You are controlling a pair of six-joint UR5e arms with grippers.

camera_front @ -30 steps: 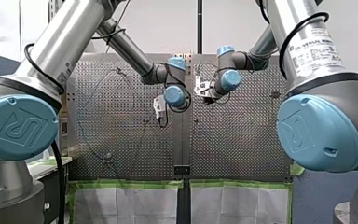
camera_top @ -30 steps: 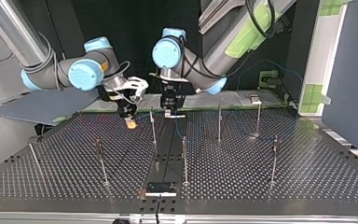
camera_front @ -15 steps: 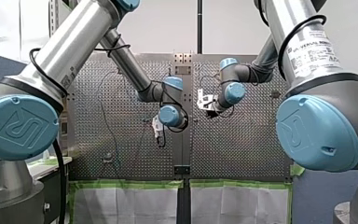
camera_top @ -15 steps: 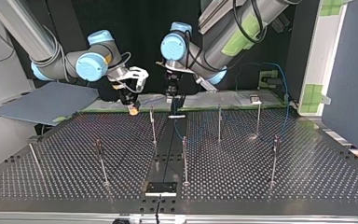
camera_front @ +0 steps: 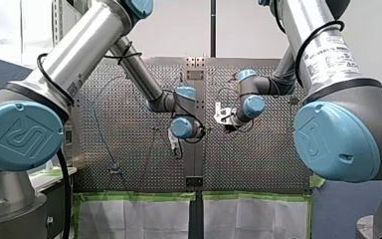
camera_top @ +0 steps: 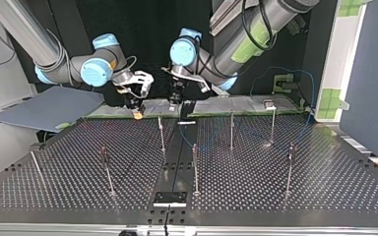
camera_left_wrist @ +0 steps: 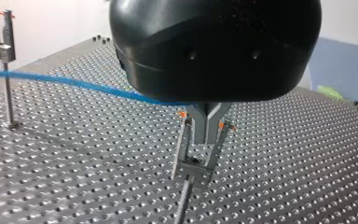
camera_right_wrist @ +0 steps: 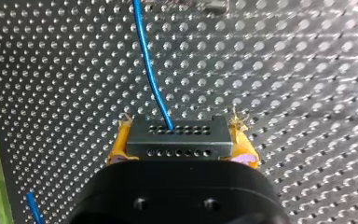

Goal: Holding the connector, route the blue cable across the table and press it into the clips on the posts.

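Pressing the blue cable (camera_left_wrist: 74, 84) into a clip (camera_left_wrist: 191, 165) is judged the step in hand. Near the middle of the table's (camera_left_wrist: 307, 163) arm-side edge, the cable is pinched in the narrow-set left gripper (camera_left_wrist: 207, 133), close over that clip's prongs. Beside it, the connector (camera_right_wrist: 177, 137) is clamped between the right gripper's (camera_right_wrist: 182, 142) yellow pads. The cable should be kept taut and lowered squarely between the prongs.
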